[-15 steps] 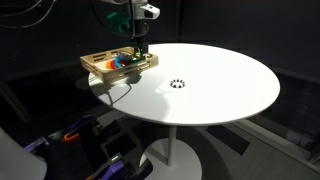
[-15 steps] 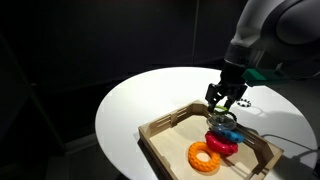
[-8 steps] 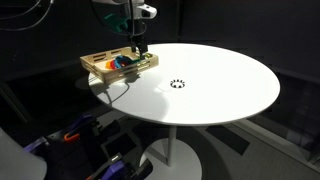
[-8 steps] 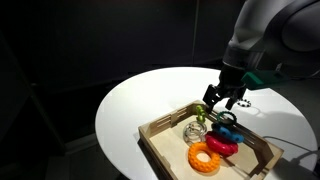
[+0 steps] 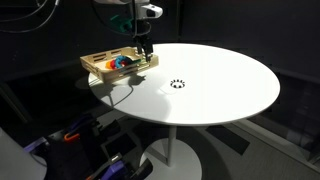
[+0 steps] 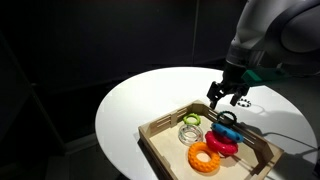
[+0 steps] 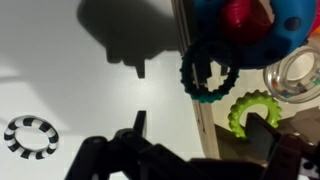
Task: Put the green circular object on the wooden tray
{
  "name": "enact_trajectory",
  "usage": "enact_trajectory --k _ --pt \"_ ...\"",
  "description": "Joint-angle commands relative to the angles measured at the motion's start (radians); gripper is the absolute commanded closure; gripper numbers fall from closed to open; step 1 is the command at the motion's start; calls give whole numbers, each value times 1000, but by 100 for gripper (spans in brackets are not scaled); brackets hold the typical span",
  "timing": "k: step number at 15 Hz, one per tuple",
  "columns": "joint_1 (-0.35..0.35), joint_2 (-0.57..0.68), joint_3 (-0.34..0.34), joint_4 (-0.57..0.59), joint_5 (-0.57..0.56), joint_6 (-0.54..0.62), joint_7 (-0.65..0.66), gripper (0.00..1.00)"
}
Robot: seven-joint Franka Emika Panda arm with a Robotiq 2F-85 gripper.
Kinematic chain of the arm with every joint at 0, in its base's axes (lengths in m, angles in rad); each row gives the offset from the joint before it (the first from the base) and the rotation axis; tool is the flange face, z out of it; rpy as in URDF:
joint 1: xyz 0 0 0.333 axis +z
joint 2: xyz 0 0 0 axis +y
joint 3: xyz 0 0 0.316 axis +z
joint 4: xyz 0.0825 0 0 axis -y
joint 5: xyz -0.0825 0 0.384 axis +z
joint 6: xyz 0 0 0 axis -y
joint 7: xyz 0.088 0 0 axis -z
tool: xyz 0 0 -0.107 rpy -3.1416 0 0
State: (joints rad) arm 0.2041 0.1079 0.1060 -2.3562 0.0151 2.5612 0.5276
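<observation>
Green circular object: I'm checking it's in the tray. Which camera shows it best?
An exterior view: the green circular object lies unobstructed inside the wooden tray. The wrist view shows it large but partly behind the claw. In an exterior view with the tray tiny, it's barely resolvable.

The green circular object [image 6: 192,120] is a small lime-green ring with a bumpy outline. It lies inside the wooden tray [image 6: 160,124], close to one slatted wall. The light tan, shallow tray stands near the edge of the round white worktop [image 6: 140,95].
</observation>
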Motion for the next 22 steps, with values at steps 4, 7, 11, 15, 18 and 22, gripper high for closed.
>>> enact_trajectory --k 4,7,11,15,18,22 --pt "-54 -51 -43 -3 -36 -119 5 0" --pt "-84 -77 -64 1 -84 -216 7 0" --pt "-135 -131 -89 18 -125 -400 -30 0" --pt "-186 -198 -110 44 -91 -568 -198 0" --pt "-212 -234 -123 62 -105 -639 -270 0" --pt "-212 -212 -109 47 -106 -598 -227 0"
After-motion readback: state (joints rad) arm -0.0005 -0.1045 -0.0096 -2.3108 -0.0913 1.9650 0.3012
